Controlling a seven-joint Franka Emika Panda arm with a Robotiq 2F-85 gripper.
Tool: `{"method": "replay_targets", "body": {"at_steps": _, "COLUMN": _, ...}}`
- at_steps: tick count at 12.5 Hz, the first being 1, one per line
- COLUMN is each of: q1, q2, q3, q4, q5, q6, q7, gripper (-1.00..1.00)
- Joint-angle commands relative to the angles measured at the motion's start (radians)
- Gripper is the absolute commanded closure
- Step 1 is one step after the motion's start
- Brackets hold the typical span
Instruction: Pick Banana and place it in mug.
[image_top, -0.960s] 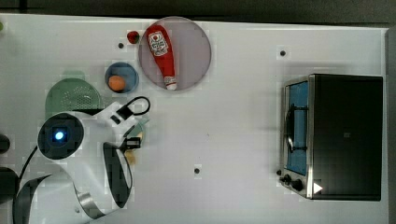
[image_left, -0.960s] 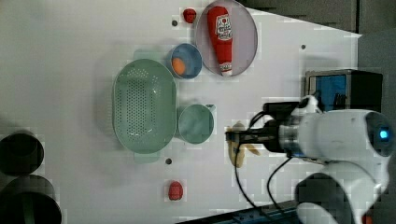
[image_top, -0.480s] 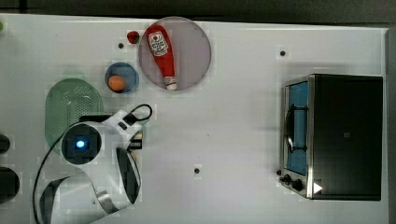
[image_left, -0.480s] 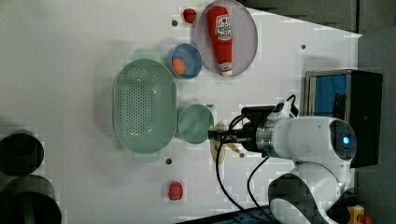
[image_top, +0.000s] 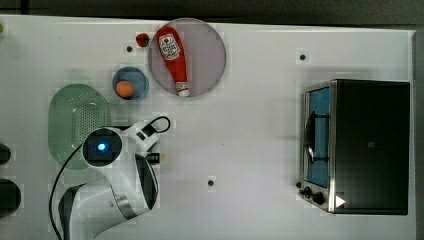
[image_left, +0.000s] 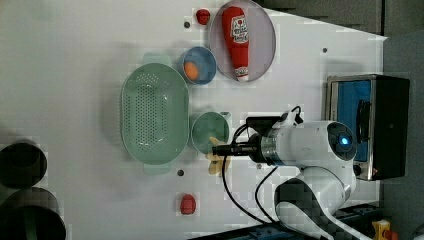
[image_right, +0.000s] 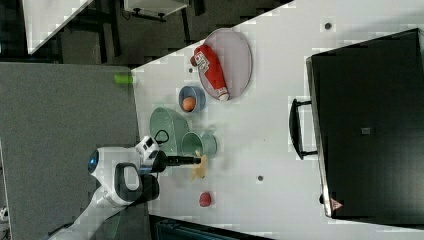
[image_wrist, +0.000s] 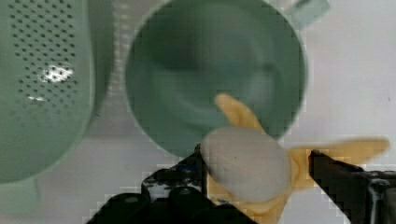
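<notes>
Banana (image_wrist: 245, 170) between the fingers of the pincer (image_wrist: 259, 179), fingers spread wide, gap on one side, so likely let go or nearly. Sits over the rim of the mug (image_wrist: 187, 84), peel flaps hanging out, not yet inside. Looks light, soft, easy to squash; best held gently round the fat middle. Farther off, ketchup bottle (image_top: 172, 57) on plate (image_top: 210, 55); label too small to read.

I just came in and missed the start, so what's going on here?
A robot arm is putting a peeled banana into the small green mug beside the colander. Its gripper sits over the mug's rim with the fingers spread on either side of the banana. The banana is at the mug's edge, not yet inside.
</notes>
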Motion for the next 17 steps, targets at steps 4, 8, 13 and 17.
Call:
{"method": "replay_targets", "body": {"at_steps": 4, "q1": -0.011, "q2": -0.208, "q3": -0.042, "q4": 0.038, "q5": 0.015, "q6": -0.025, "q7": 0.058, "gripper": -1.0}}
{"method": "replay_targets", "body": {"at_steps": 8, "q1": -0.043, "q2": -0.386, "q3": -0.206, "q4": 0.108, "q5": 0.015, "q6": -0.195, "q7": 0.058, "gripper": -1.0}}
{"method": "replay_targets", "body": {"at_steps": 13, "q1": -0.067, "q2": -0.456, "q3": -0.424, "q4": 0.352, "q5": 0.012, "q6": -0.636, "q7": 0.058, "gripper": -1.0}}
{"method": "replay_targets", "body": {"at_steps": 17, "q1": -0.069, "q2": -0.436, "q3": -0.475, "q4": 0.534, "q5": -0.09, "q6": -0.746, "q7": 0.059, "gripper": -1.0}}
